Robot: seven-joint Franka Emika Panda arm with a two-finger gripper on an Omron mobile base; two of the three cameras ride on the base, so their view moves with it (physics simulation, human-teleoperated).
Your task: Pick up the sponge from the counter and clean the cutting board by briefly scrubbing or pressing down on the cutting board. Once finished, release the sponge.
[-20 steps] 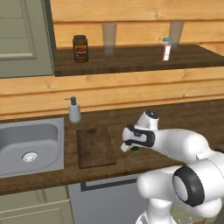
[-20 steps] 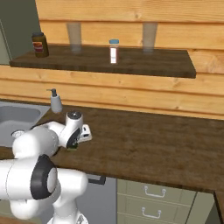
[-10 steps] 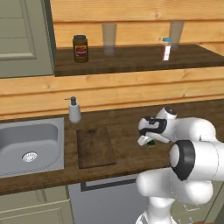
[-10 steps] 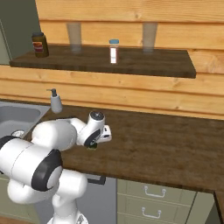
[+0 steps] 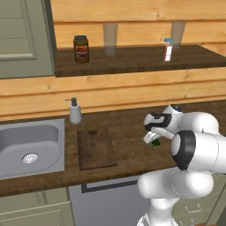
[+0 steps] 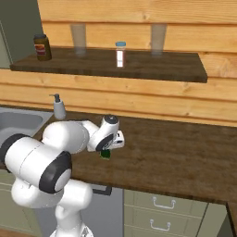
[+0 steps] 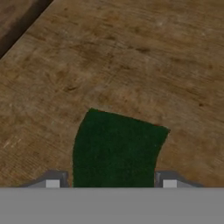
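My gripper [image 7: 111,183] is hanging low over the counter [image 7: 144,57], well to the right of the cutting board [image 5: 96,148]. The sponge [image 7: 116,148] is sitting between my fingertips [image 7: 52,183], its near end cut off. I am pinching it.

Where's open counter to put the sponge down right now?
The counter is bare right of the gripper to its far end. A narrower strip lies between the cutting board and the sponge. It is crowded around the soap dispenser and sink.
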